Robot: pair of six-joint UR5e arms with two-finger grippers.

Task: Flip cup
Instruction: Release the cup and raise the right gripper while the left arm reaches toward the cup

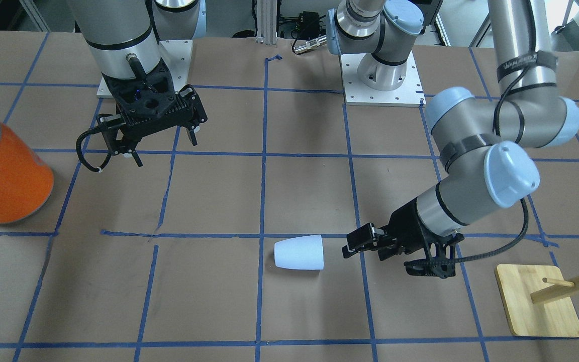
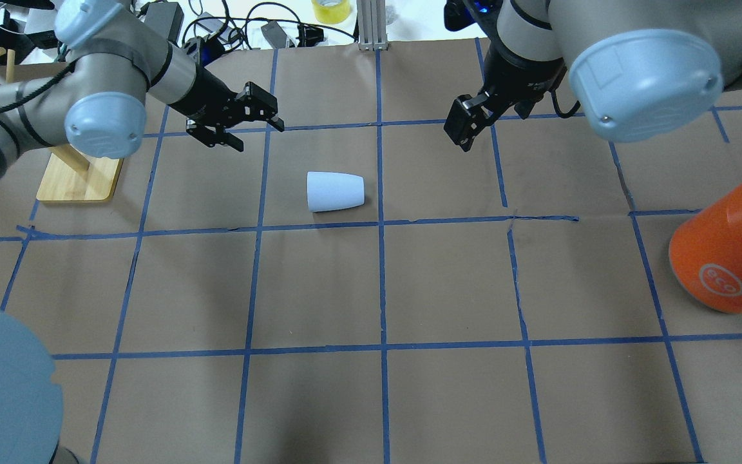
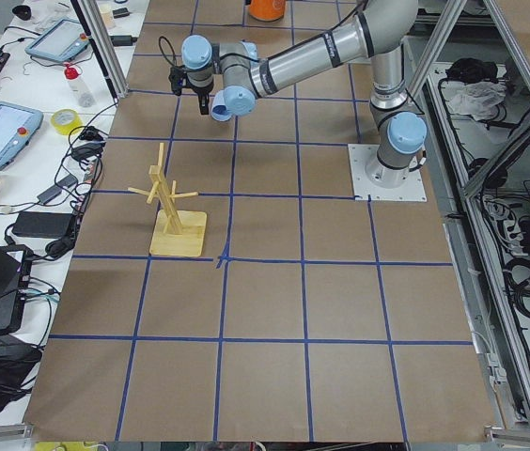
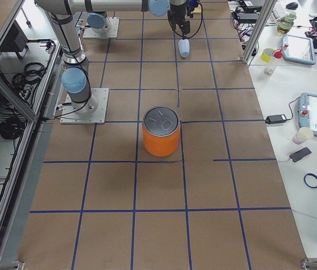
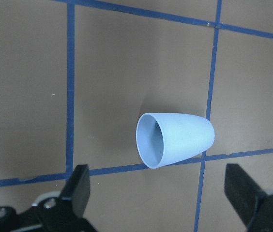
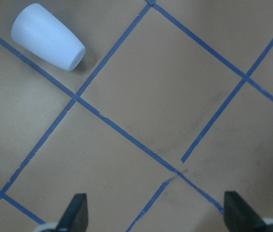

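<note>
The cup (image 1: 298, 253) — one, pale lavender-blue, smooth, tapered — lies on its side; left gripper (image 2: 259, 135) and right gripper (image 1: 166, 152) both stand wide open; one orange can (image 2: 725, 258).

The left black two-finger gripper (image 2: 258, 134) is held low and tilted, jaws spread wide. The right black two-finger gripper (image 1: 166, 151) is pointed downward, jaws likewise spread.

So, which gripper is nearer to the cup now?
Left. The left gripper is close beside the mouth end of the cup; the right gripper is farther off, beyond its base end.
</note>
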